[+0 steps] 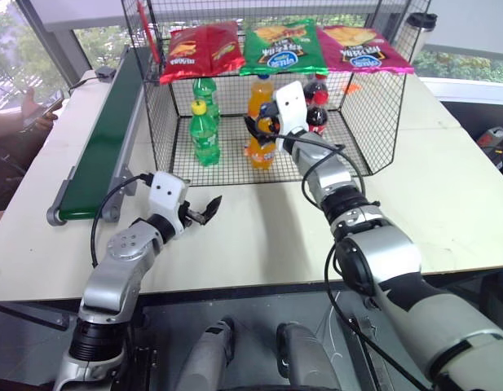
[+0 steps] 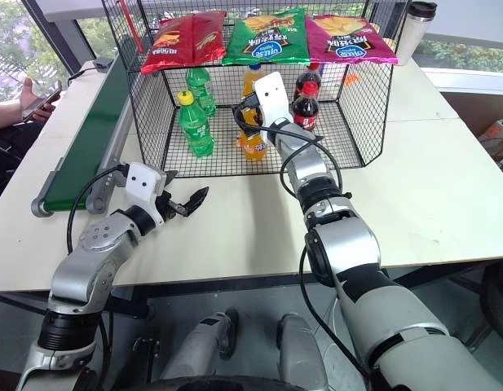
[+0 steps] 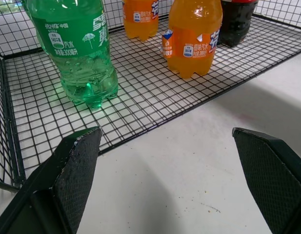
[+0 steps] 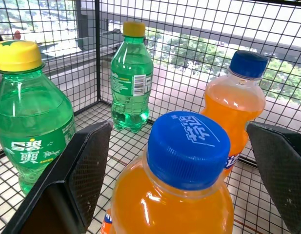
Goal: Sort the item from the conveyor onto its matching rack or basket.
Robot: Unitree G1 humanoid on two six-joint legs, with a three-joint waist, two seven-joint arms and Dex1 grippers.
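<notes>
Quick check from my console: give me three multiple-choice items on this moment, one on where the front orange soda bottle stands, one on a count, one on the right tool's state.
1. The front blue-capped orange soda bottle stands:
A. on the green belt
B. on the black wire-mesh cage's floor
C. on the white table

2. Green soda bottles in the cage:
A. one
B. two
C. four

3. The right tool is:
A. open around the bottle
B. clamped on a crisp bag
C. shut on nothing

Answers: 1 B, its base sits on the grid; 2 B, two yellow caps show; 3 A, both fingers stand apart from the bottle.
</notes>
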